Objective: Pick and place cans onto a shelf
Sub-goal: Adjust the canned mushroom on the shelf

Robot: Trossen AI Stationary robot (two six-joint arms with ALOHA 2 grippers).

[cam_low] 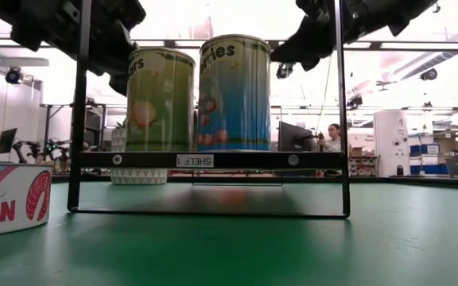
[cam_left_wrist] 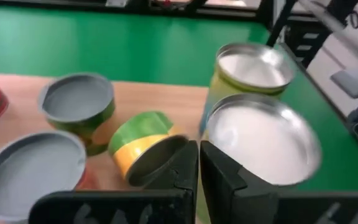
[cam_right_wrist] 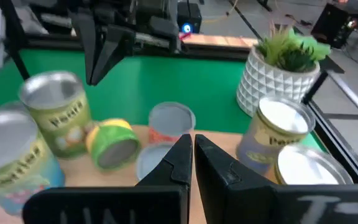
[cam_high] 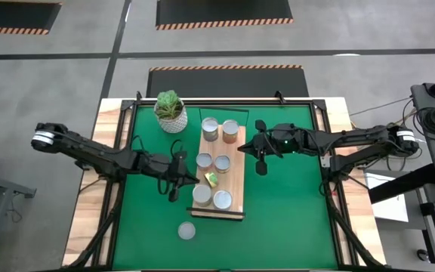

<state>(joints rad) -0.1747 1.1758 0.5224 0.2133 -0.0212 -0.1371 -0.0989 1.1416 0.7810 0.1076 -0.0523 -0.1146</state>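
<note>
High view: shelf (cam_high: pixel 236 178) carries six upright cans plus one small green-yellow can (cam_high: pixel 211 179) tipped on its side mid-board, and one more can (cam_high: pixel 186 230) sits off the shelf on the green mat (cam_high: pixel 278 211), near its front edge. Left claw (cam_high: pixel 178 178) hovers just beside the shelf's left edge, fingers nearly closed and empty; right claw (cam_high: pixel 259 149) hovers at the right edge, also pinched shut on nothing. Risk: the tipped can could roll into its neighbours or off the board if a claw nudges it, and the tight packing leaves little finger room.
</note>
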